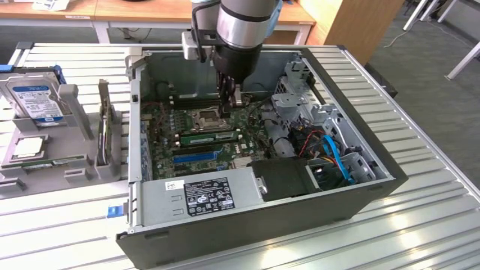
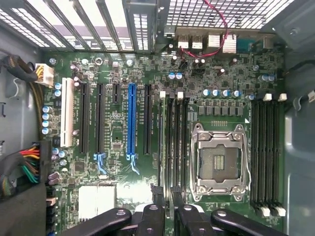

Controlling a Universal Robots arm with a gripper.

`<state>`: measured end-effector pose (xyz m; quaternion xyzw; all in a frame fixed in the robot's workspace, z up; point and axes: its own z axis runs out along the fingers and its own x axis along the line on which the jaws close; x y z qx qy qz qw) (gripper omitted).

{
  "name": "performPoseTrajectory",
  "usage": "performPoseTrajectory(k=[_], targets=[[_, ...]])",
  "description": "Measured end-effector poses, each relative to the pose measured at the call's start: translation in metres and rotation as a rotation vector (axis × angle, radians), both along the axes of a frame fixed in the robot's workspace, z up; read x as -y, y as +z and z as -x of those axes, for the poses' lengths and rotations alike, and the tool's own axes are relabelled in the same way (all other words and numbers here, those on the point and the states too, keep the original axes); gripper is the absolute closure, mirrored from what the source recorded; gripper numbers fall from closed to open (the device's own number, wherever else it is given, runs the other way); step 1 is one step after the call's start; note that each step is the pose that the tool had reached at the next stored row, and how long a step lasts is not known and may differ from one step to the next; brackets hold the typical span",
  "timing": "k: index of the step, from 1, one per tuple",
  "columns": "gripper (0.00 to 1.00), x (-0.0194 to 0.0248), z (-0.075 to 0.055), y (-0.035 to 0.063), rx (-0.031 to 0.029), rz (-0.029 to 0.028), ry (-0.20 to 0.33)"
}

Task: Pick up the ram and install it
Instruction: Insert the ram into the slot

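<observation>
You are working in what is looking like a robotics lab or workshop. A robot arm (image 1: 241,25) is reaching into an open computer case (image 1: 248,242), which is lying on a slatted metal bench (image 1: 435,225). A hard drive (image 1: 34,95) and other parts are sitting in grey holders (image 1: 71,101) beside it. Wooden desks (image 1: 143,10) are standing behind, and the circuit board (image 2: 118,132) is lying bare.

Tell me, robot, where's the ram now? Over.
Gripper low inside the computer case, above the board. Green ram along the slots beside the chip socket. Nothing lying over it.
</observation>
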<state>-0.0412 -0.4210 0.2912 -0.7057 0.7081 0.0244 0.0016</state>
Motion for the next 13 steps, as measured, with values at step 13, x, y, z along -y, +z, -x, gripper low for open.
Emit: performPoseTrajectory(k=[13], targets=[[0.81,0.0000,0.000,0.0242,0.0001,-0.0001,0.000]])
